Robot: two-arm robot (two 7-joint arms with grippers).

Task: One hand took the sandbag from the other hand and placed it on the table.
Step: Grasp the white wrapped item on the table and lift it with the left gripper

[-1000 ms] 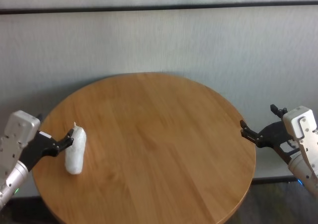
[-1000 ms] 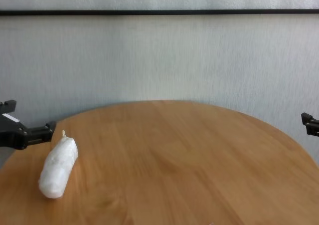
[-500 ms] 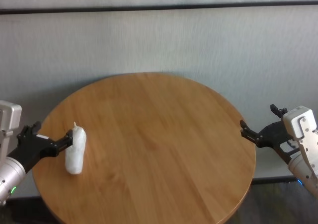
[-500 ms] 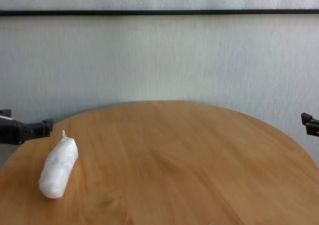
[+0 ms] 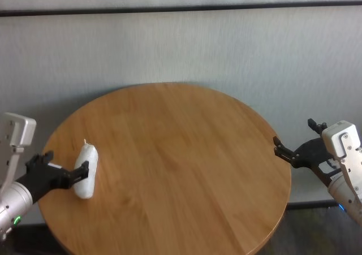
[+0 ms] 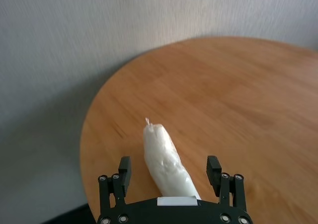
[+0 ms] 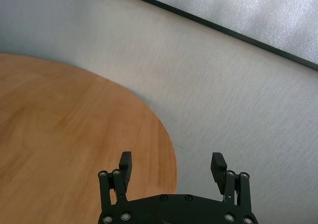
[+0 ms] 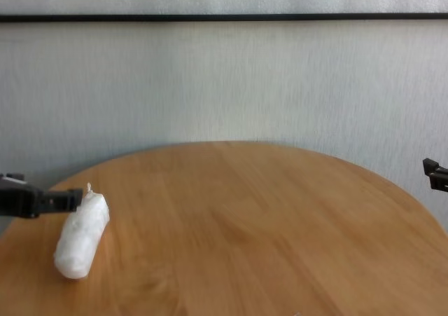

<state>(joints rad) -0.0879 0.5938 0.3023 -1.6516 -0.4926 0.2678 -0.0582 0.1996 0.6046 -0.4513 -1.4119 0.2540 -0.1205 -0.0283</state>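
Sandbag lying on the round table, near its left edge.

The white pouch rests flat on the wood, its small twisted tip pointing toward the far side, and the wood around it is bare. The left gripper (green ring on its wrist) sits at the left rim with its two black fingers spread apart; in the left wrist view the bag runs between the fingers without either one visibly pressing on it, and the near end of the bag is hidden behind the gripper body. The right gripper (a blue glow shows low on its wrist) hangs just off the table's right edge, well apart from the bag, fingers wide open and holding nothing.
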